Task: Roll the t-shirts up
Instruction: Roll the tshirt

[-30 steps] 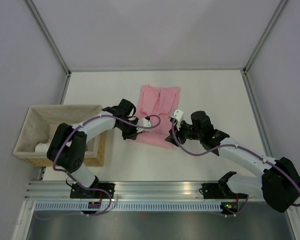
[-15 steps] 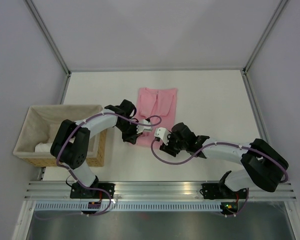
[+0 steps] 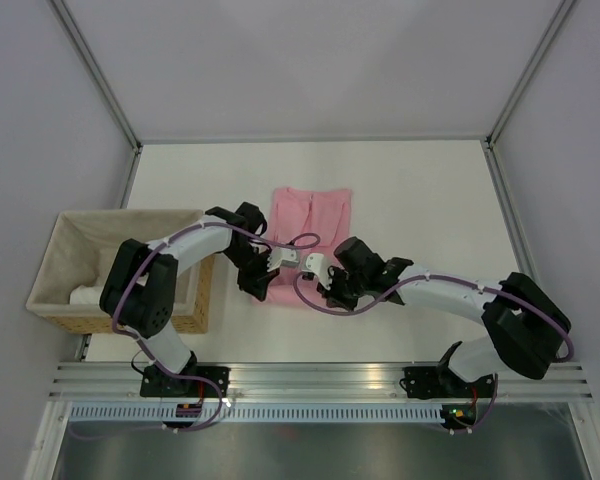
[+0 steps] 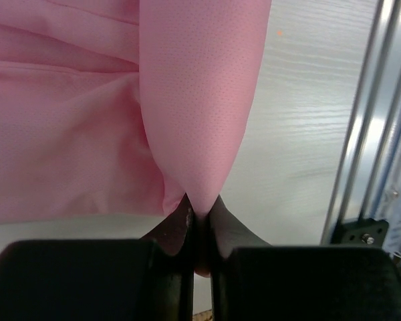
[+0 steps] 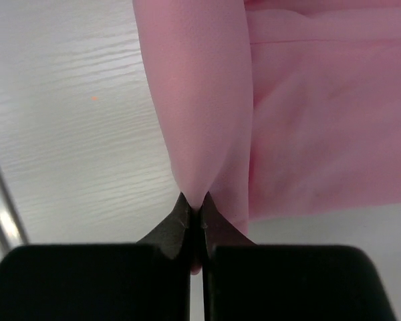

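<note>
The pale desk [image 3: 430, 200] carried everything. A wicker basket [image 3: 130, 213] with a cloth lining sat at its left edge, something white in its near corner. The pink t-shirt [image 3: 315, 215] lay flat near the middle of the desk, folded into a narrow strip that ran away from the arms, well apart from the basket. Both arms reached in over its near end.

A second earlier only the left arm had cloth. The right arm hovered off the hem's right corner with its fingers spread, and the strip lay slightly askew. In that second the right arm swung in beside the left one and its fingers snapped together. The strip now sat squarer and a little nearer the arms.

The left fingers [image 4: 190, 224] were closed tight, a pinch of the hem bulging up out of them. The right fingers [image 5: 187, 227] were shut just as tightly on their own tuck of the same edge. In both wrist views the fabric rose from the tips in a taut fold, clear of the desk.

With both near corners now gripped, the hem looked ready to be turned over onto the strip, the first turn of the roll. No turn was yet visible.
</note>
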